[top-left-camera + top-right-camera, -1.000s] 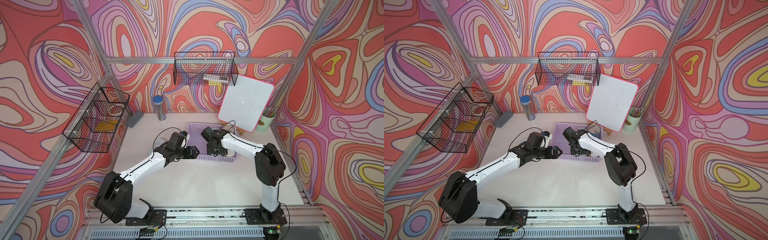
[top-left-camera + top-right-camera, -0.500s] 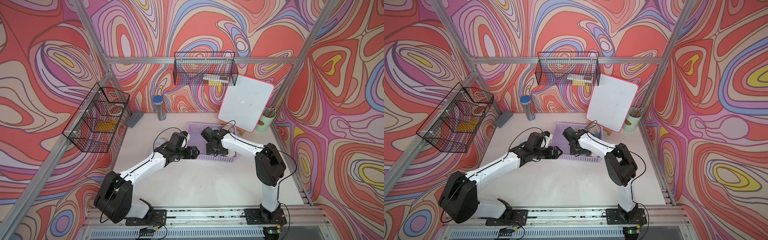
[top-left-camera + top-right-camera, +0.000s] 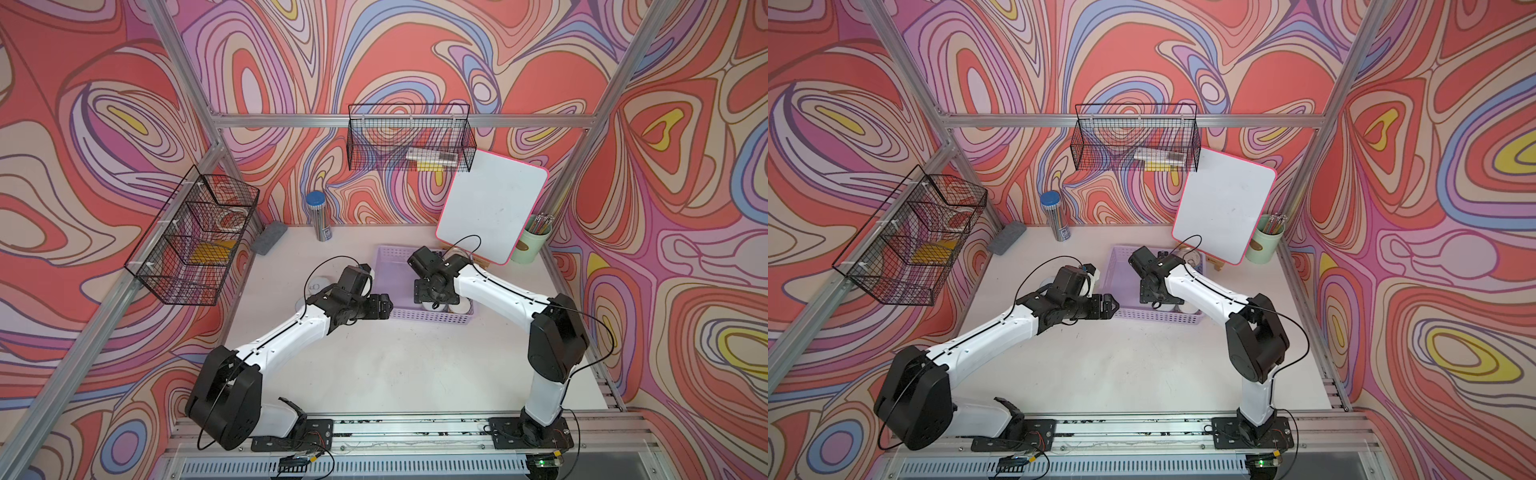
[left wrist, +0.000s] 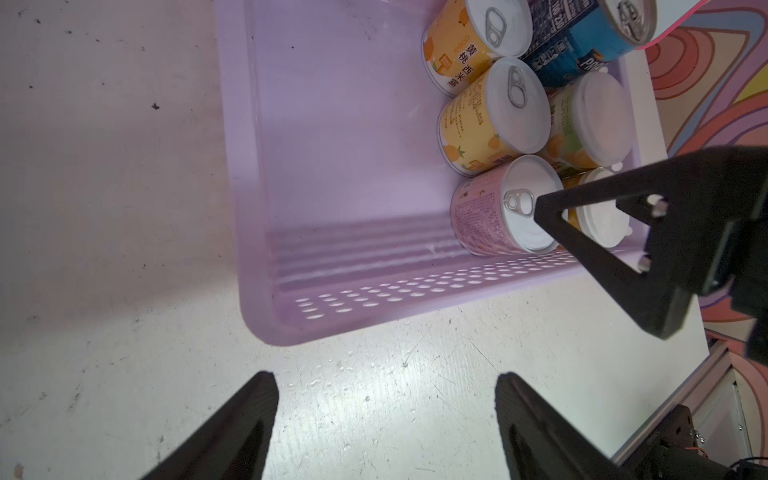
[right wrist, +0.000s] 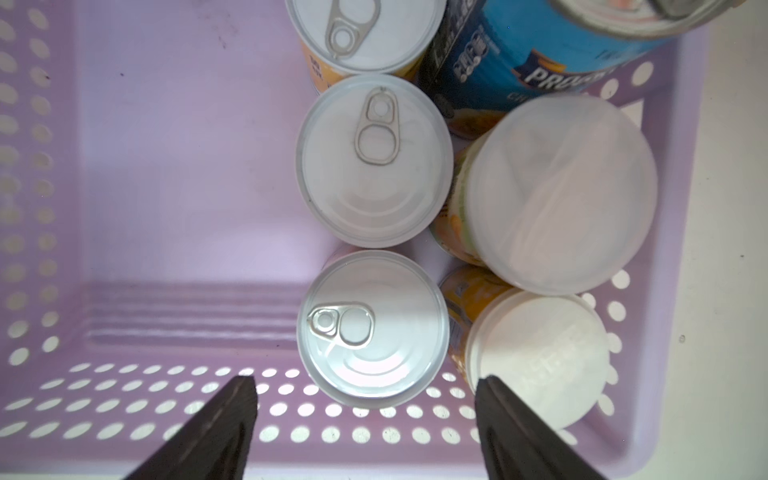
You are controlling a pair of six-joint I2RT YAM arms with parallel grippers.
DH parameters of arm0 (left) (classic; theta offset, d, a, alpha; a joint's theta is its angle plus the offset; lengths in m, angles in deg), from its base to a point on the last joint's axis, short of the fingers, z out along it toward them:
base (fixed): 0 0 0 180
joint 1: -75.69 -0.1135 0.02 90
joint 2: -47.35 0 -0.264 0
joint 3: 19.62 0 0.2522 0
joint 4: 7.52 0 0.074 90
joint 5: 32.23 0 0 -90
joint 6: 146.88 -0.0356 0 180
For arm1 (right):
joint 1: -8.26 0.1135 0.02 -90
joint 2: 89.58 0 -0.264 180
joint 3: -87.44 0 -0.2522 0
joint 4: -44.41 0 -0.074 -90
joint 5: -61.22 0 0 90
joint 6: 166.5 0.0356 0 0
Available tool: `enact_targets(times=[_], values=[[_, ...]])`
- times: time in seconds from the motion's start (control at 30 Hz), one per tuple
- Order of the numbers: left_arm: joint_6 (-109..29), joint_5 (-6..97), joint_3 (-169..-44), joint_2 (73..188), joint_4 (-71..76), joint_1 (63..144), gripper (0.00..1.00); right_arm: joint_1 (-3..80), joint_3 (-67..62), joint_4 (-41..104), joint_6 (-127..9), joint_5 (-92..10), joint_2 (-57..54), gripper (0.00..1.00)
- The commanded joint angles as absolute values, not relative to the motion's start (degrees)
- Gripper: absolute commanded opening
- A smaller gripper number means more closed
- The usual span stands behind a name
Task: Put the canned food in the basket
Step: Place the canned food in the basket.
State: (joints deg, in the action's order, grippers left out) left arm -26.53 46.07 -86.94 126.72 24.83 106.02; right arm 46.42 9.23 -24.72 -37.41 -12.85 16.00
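Note:
The lavender basket (image 3: 432,318) (image 3: 1158,318) (image 4: 332,307) (image 5: 124,419) holds several cans along its right side. These are a pink can (image 4: 486,220) (image 5: 372,328), yellow cans (image 4: 478,124) (image 5: 374,160), a blue can (image 4: 582,45) (image 5: 540,45) and two with plastic lids (image 5: 557,191). My right gripper (image 3: 432,293) (image 3: 1154,295) (image 5: 365,380) hangs open just above the pink can, gripping nothing. My left gripper (image 3: 384,309) (image 3: 1111,305) (image 4: 384,378) is open and empty over bare table by the basket's near left corner. In a top view, two more cans (image 3: 318,284) stand on the table behind the left arm.
A whiteboard (image 3: 492,212) leans at the back right over the basket's far corner, beside a green pencil cup (image 3: 534,245). A pencil tube (image 3: 320,218) and grey eraser (image 3: 269,243) sit at the back left. Black wire baskets (image 3: 195,245) (image 3: 409,143) hang on the walls.
The right gripper's jaws have parted over the pink can in the basket. The right arm has risen a little; the left has barely moved.

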Motion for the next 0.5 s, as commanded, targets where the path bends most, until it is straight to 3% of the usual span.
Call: enact_targets(times=[0.0,0.47], values=[[-27.5,47.7,-88.9,124.4,27.2,105.2,0.87,46.1,8.3,-21.8,-37.6,-14.8,13.0,0.84],[-27.4,49.4,-85.0,117.4,31.2,98.6,0.88,48.5,10.4,-14.6,-40.8,-19.7,13.0,0.85]])
